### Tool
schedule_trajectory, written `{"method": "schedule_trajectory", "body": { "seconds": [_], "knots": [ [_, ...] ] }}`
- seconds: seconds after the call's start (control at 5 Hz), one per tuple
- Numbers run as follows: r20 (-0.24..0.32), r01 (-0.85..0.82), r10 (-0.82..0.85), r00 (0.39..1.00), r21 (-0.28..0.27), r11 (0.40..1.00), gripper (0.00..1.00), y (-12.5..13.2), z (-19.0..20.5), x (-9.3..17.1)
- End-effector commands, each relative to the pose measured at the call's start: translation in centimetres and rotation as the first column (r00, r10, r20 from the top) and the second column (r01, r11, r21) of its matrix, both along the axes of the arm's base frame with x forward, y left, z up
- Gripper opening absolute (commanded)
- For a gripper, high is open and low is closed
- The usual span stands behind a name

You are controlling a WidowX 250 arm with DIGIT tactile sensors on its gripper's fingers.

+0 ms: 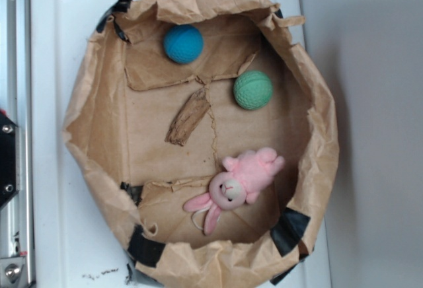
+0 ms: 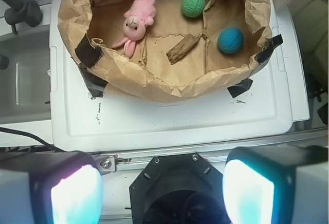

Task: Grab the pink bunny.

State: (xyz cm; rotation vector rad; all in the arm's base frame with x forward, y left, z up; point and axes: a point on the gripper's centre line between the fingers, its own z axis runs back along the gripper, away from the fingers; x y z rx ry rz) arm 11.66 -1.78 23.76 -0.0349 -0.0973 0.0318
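The pink bunny (image 1: 239, 183) lies on its back in the lower right of the brown paper basin (image 1: 99, 90), ears pointing toward the near rim. In the wrist view the pink bunny (image 2: 136, 20) shows at the upper left inside the paper basin (image 2: 154, 85). My gripper (image 2: 162, 190) is open, its two glowing fingers far apart with nothing between them. It hangs over the robot base, well short of the basin and far from the bunny. The gripper is out of the exterior view.
A blue ball (image 1: 183, 43) and a green ball (image 1: 252, 90) lie inside the basin with a torn cardboard scrap (image 1: 188, 116). The basin stands on a white plastic lid (image 1: 53, 169). Black tape patches (image 1: 291, 228) mark the rim. A metal rail (image 1: 16, 169) runs along the left.
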Motion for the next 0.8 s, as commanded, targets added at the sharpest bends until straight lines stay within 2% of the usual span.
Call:
{"method": "schedule_trajectory", "body": {
  "seconds": [0.0, 0.2, 0.4, 0.6],
  "knots": [
    [0.000, 0.000, 0.000, 1.000, 0.000, 1.000, 1.00, 0.0, 0.0, 0.0],
    [0.017, -0.091, 0.091, 0.996, -0.020, 0.996, 1.00, -0.5, 0.0, 2.1],
    [-0.001, -0.174, 0.174, 0.985, -0.016, 0.985, 1.00, -0.8, -1.1, 3.3],
    [-0.036, -0.217, 0.217, 0.976, -0.018, 0.976, 1.00, -0.6, -2.3, 6.9]
  ]
}}
